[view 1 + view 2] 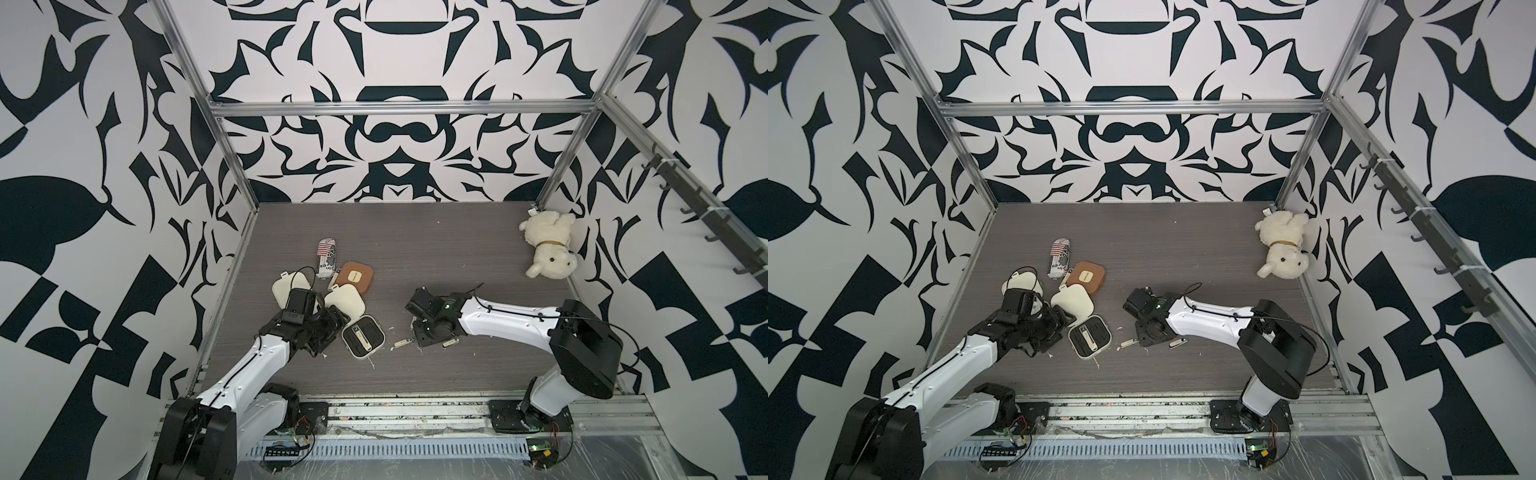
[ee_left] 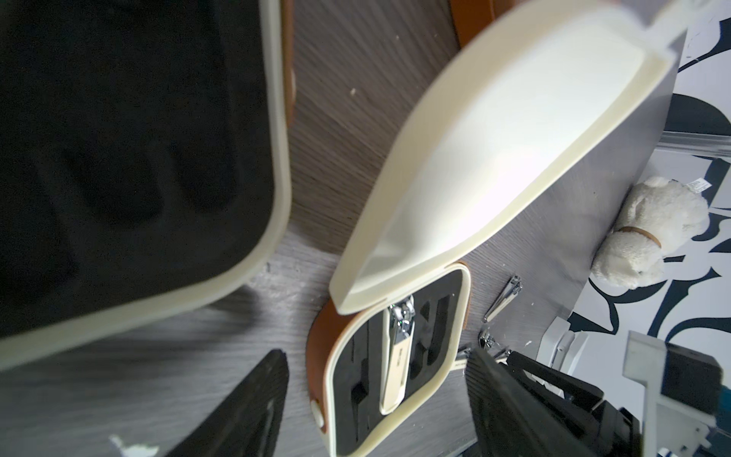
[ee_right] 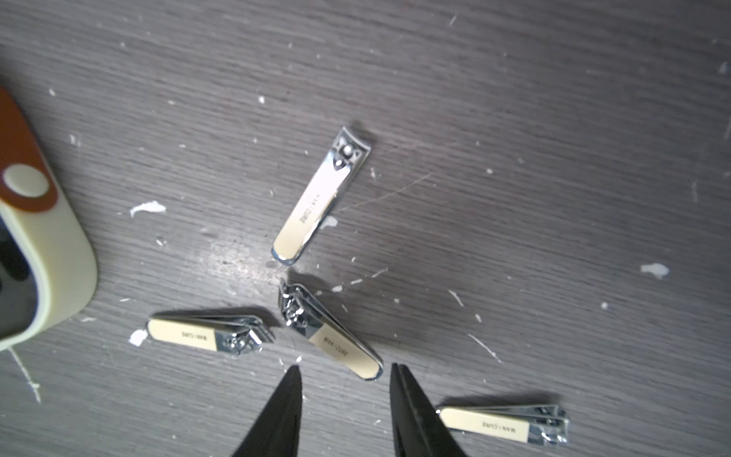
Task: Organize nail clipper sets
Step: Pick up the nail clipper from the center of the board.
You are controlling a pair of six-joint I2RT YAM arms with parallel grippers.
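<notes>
At the left of both top views I see the left cream case standing open with its lid up. In the left wrist view its black insert fills the left of the frame, blurred, and the slots look bare. Just right of it hangs my left gripper. Its fingers are spread wide at the bottom of the wrist frame and have hold of nothing.

Above it, left of centre, lies the striped can, with the closed brown case just beside it. Below those is the open case, lid tilted back, and one cream clipper is seated in its insert.

Further right, loose on the grey table, I count four clippers in the right wrist view:
- the upper clipper, near the middle
- the left clipper
- the centre clipper
- the far clipper, lower right

My right gripper points down over them, jaws parted and gripping nothing. The cream end of the centre clipper lies between the fingertips. I cannot tell whether it touches the right one.

The plush dog sits at the upper right corner of the table.
</notes>
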